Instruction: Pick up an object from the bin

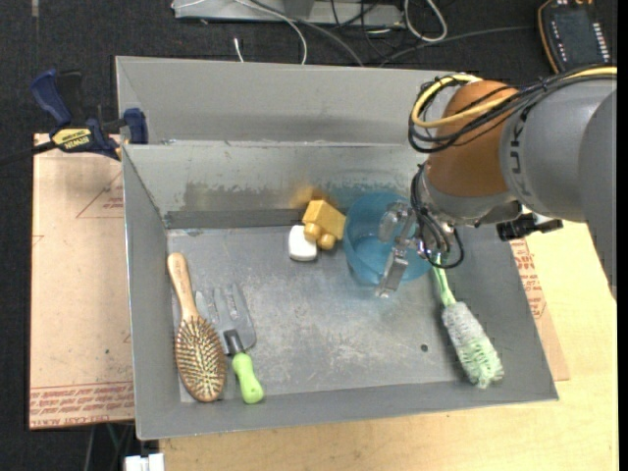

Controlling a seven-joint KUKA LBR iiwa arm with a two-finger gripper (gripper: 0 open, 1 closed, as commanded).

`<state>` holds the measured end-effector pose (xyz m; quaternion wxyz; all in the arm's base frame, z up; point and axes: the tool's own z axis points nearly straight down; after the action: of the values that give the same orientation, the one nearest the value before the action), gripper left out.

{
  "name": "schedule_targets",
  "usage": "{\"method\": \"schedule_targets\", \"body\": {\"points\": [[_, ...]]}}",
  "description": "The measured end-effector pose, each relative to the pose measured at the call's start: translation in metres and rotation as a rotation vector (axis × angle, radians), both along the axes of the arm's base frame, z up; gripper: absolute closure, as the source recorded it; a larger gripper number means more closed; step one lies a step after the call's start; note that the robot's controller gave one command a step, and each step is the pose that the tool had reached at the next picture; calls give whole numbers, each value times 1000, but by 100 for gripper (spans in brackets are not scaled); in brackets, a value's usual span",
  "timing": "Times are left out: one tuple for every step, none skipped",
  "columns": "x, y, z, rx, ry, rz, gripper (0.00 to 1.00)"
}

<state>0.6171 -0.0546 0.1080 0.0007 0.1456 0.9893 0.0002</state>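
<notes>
Pincer (pixel 395 253) hangs low in the bin (pixel 147 263), over the right side of a blue see-through cup (pixel 363 241) lying under it. Likely set there to take the cup by its wall. Wide or narrow: cannot tell against the blue plastic.

Just right and below: green bottle brush (pixel 469 343), handle end close by the pincer. Left, beyond the cup: yellow block (pixel 324 221) touching a white piece (pixel 302 244). Far left and lower: wooden hairbrush (pixel 196 346) beside a green-handled garden fork (pixel 235 346), well apart and no hindrance.
</notes>
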Motion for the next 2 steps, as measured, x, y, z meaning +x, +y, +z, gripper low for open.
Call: {"method": "schedule_targets", "body": {"points": [[10, 8, -35, -1, -11, -14, 0], [-6, 12, -38, 1, -10, -297, 100]]}}
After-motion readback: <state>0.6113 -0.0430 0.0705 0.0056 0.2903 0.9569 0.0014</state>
